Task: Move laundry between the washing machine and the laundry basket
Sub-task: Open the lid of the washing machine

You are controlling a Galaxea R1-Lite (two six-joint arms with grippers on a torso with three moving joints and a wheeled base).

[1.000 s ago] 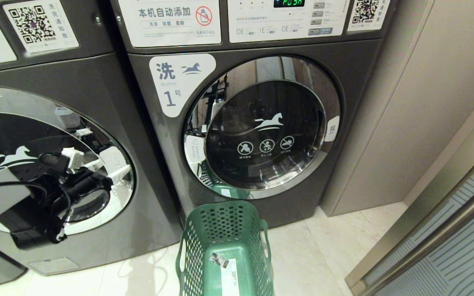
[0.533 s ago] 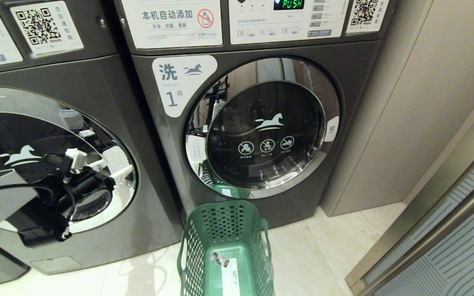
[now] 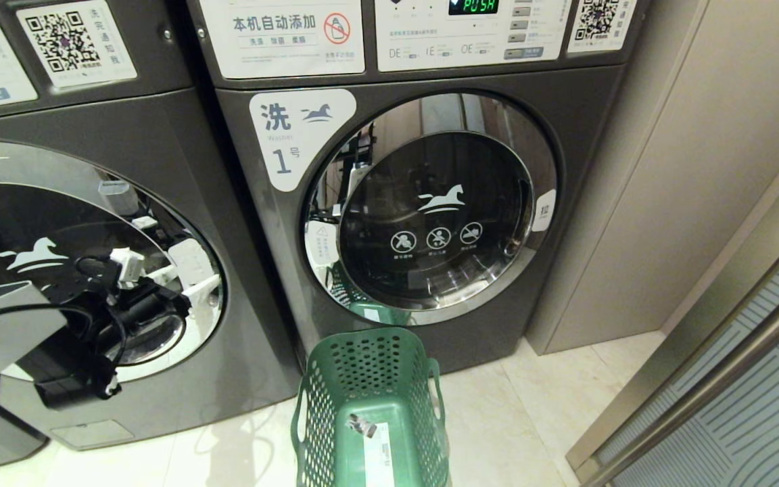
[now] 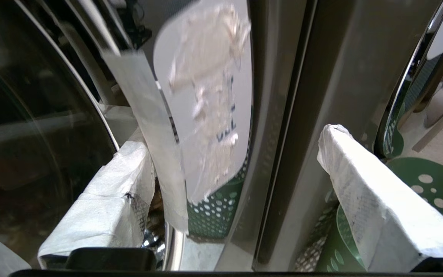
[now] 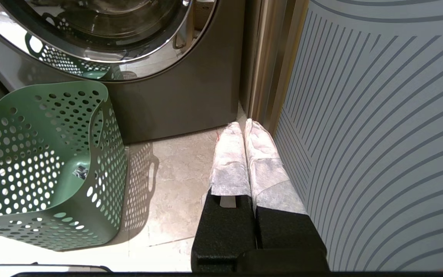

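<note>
Bright even indoor light, mirror glare on chrome door rim (image 3: 528,267), blurred left wrist close-up

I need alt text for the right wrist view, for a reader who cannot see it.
The right pincer, shut and empty, hangs over the pale floor tiles beside a striped panel. A green laundry basket stands before a grey washer's chrome-rimmed door.

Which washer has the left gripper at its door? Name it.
The left-hand washer, label unseen: the open left gripper is at its door rim. Washer 1 has none.
</note>
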